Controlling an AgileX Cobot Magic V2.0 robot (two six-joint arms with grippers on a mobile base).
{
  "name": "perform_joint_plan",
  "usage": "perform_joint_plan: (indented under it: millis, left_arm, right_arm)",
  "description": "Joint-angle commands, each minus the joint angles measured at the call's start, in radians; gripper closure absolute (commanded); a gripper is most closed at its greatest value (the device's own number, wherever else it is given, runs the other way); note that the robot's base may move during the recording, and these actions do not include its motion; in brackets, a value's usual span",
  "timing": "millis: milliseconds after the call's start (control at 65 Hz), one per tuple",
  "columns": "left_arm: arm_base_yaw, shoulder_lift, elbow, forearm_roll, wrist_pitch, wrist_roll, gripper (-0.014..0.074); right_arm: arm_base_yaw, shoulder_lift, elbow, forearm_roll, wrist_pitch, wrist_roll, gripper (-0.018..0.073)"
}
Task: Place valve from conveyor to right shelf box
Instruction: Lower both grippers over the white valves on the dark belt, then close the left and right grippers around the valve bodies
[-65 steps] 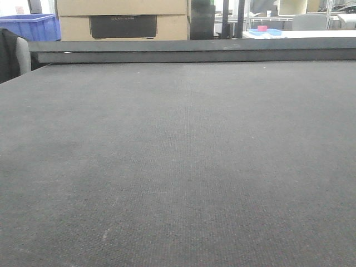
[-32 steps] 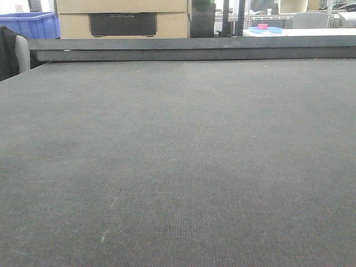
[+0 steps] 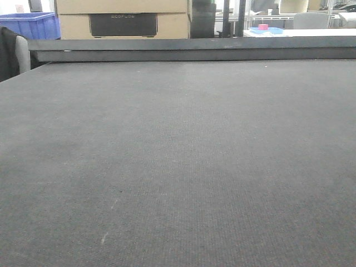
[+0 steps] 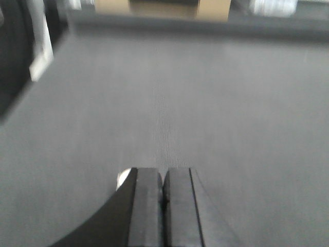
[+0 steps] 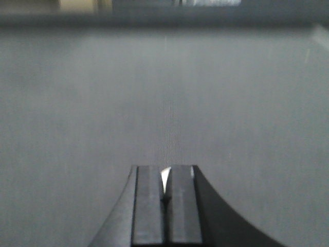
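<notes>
Here, conveyor spreads under and ahead of left tool, right tool; each pressed together.

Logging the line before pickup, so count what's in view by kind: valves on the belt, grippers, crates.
Valves on the conveyor: 2
Grippers: 2, left gripper and right gripper, both shut
Crates: 1, blue crate
Total: 5
</notes>
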Motion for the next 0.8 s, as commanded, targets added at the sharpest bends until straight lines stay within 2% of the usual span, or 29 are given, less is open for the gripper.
perform_joint_plan:
  millis: [0, 154, 246, 369, 785]
  left_arm:
    - [-0.002, 0.140, -0.101, -0.017, 0.136, -0.003, 0.0707]
    - [-0.002, 0.358, -0.254, -0.017, 0.358, -0.003, 0.0707]
    - [-0.002, 0.467, -0.330, -0.020, 0.420, -0.003, 0.0707]
    - [-0.002, 0.563, -0.367, -0.020, 0.425, -0.003, 0.0707]
    - [-0.002, 0.693, -0.421, -0.029, 0.414, -0.006, 0.0707]
  right_arm:
    - [-0.005, 0.121, -0.087, -0.002, 0.125, -0.007, 0.0721]
    - [-0.005, 0.338, -0.235, -0.008, 0.325, -0.007, 0.0721]
    - [-0.005, 0.470, -0.333, -0.009, 0.458, -0.007, 0.0721]
    - [-0.005, 0.605, -0.432, -0.009, 0.538, -0.007, 0.0721]
    - [-0.005, 0.855, -0.582, -0.019, 0.602, -0.007, 0.0721]
